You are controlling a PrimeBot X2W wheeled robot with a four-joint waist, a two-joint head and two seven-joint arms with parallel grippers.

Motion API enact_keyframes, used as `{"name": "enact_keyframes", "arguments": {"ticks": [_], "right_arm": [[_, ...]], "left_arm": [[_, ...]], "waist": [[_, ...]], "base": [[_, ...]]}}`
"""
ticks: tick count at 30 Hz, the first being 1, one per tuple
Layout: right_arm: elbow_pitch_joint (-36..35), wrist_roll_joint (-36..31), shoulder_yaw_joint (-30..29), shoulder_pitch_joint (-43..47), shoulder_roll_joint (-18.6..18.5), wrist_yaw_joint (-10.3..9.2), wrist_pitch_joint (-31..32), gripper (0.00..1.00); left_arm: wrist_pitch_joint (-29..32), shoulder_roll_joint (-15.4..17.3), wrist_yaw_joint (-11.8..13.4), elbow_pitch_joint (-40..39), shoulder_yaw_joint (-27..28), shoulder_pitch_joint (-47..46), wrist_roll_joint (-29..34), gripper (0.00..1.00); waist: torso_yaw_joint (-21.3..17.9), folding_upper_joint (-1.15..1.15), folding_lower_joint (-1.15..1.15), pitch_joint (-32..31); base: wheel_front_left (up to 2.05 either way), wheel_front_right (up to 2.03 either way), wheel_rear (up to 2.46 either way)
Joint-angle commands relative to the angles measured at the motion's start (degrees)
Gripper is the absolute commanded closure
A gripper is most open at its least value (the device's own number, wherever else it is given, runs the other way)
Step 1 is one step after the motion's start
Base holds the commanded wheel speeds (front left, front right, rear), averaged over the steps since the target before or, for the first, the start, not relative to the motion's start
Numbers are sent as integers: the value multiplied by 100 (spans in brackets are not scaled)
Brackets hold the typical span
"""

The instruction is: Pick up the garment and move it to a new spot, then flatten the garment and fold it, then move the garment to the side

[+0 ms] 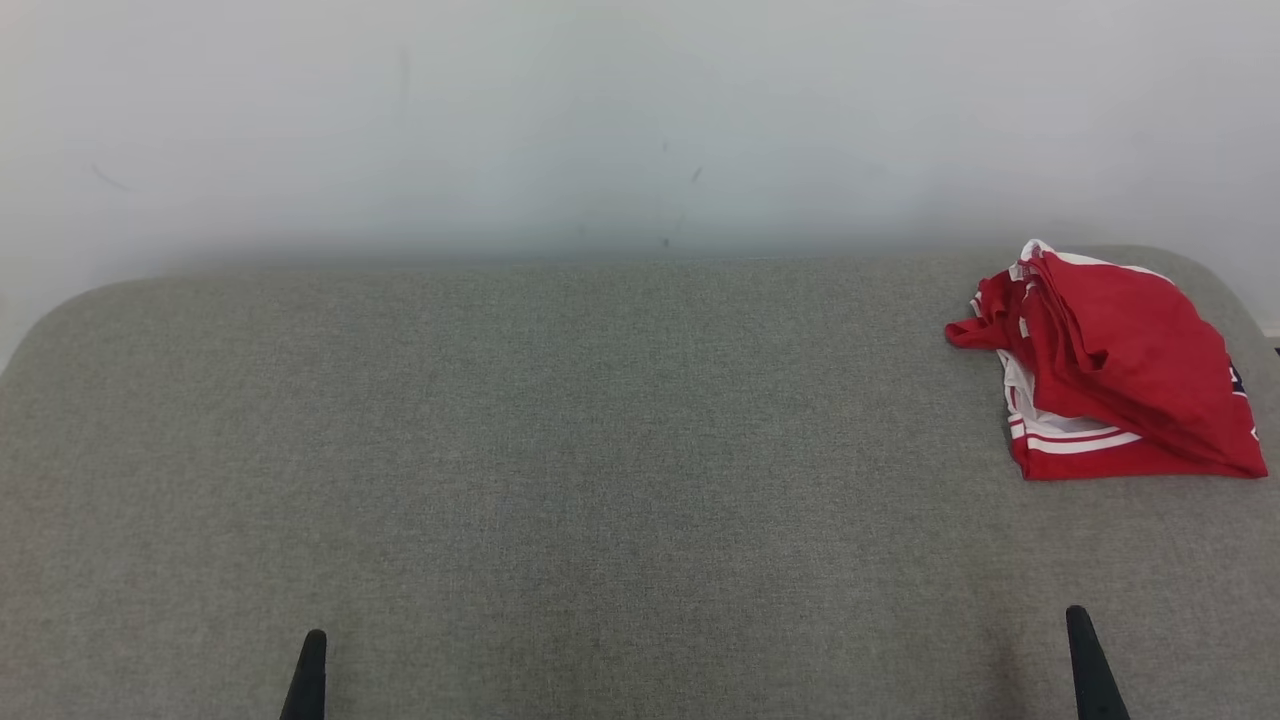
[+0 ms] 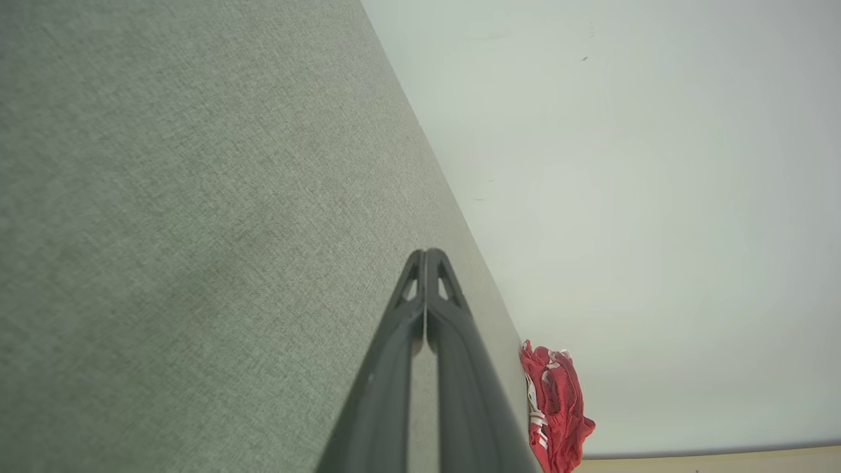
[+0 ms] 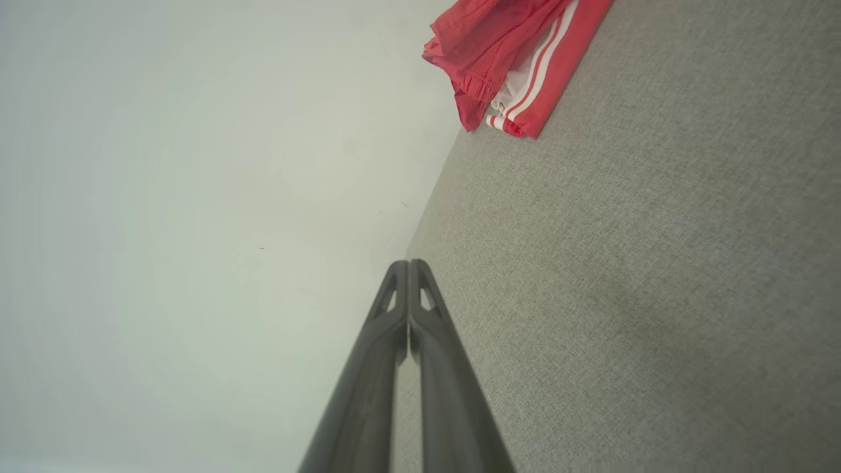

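Garment (image 1: 1110, 370): red cloth with white stripes, lying in a loose, crumpled heap at the far right corner of the desk (image 1: 600, 450), close to the pale wall (image 1: 640, 120). The desk top is covered in grey woven fabric.

Position relative to the tools, head view: we see the right tool (image 1: 1077, 612) at the near right edge of the desk, fingers pointing away from the robot. The garment lies ahead of it and slightly to its right, well apart from the tips. The left tool (image 1: 315, 636) sits at the near left, with most of the desk's width between it and the garment.

Right wrist view: the garment (image 3: 519, 59) is at the top of the frame, well beyond the fingertips, with bare grey fabric between them.

Left wrist view: the garment (image 2: 558, 407) shows small, off to one side of the fingers, at the desk's edge by the wall.

Tool state: in both wrist views we note the two dark fingers pressed together along their tips, so each tool is fully closed. Neither grips anything, and neither touches the garment. We cannot tell whether the tips rest on the desk or hang just over it.
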Motion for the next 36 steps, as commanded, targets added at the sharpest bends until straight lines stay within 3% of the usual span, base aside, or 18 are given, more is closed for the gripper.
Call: {"name": "enact_keyframes", "arguments": {"ticks": [1,36], "right_arm": [[-87,113,-22,33,-12,4,23,100],[-466,1812,-224,258,40,6,395,100]], "left_arm": [[30,41,-49,-75,16,-116,-117,100],[580,15,-199,-104,149,-182,-1846,100]], "waist": [[1,0,-1,0],[57,0,-1,-17]], "base": [[0,0,0],[0,0,0]]}}
